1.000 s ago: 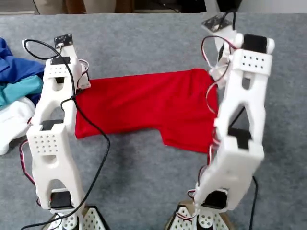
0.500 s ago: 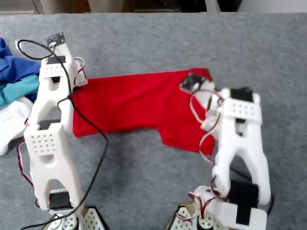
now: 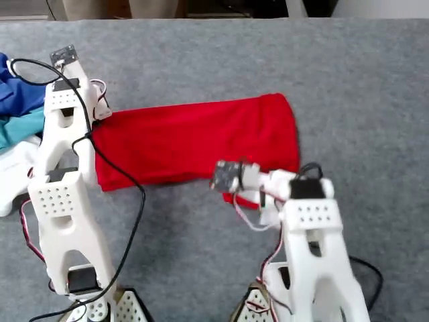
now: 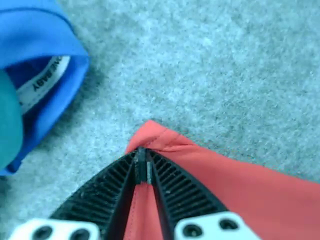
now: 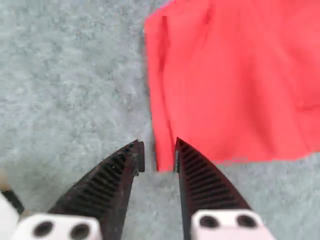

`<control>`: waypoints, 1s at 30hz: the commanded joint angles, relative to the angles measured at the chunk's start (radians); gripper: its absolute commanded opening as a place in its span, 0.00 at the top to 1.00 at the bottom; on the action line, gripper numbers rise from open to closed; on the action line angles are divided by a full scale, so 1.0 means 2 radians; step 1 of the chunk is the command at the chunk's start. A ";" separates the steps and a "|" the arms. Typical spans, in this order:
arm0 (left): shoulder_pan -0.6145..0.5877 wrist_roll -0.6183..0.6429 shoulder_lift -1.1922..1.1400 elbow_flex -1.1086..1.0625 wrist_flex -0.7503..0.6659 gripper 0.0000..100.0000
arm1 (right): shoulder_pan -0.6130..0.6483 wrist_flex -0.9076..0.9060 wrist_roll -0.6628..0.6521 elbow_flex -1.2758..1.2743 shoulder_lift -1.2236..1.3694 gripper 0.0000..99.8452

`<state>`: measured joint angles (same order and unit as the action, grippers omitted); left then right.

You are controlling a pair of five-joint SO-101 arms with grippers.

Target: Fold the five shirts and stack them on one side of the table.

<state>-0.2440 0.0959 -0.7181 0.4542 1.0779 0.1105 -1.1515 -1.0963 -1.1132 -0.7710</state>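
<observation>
Red shirt point(image 3: 194, 137) is lying stretched across the middle of the grey table point(image 3: 362, 80). It's looking like it's partway into its first folds: a long flat band with one bit poking out at the near edge. So I'm judging the job as barely started. Nothing is sitting anywhere as a neat folded stack, and a crumpled heap is waiting at the table's left edge, with a blue shirt point(image 3: 17, 94), a teal one point(image 3: 20, 127) and a white one point(image 3: 13, 168). I can't tell how many garments that heap is really hiding.

Left gripper point(image 4: 142, 167) is pinching the red shirt's corner, with its fingers pressed together on the cloth near the heap. Right gripper point(image 5: 156, 152) is hovering low at the shirt's near edge with its jaws spread. The hem is sitting just between the tips, but nothing is being clamped there.

As for writing, the blue shirt's collar is showing a white neck label point(image 4: 42, 82) with dark print on it, and I'm leaving that unread. I'm not spotting any print on the red shirt.
</observation>
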 commanded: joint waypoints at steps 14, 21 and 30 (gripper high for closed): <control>-0.008 0.003 0.005 0.021 -0.008 0.98 | 0.010 0.126 -0.022 -0.058 -0.003 0.87; -0.008 0.003 0.005 0.021 -0.008 0.98 | 0.036 0.123 -0.003 -0.063 0.032 0.84; -0.007 0.002 0.005 0.020 -0.008 0.98 | 0.041 0.125 -0.003 -0.063 0.047 0.81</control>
<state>-0.2440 0.0959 -0.7181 0.4542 1.0764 0.1811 -0.9168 -1.1147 -1.2451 -0.6836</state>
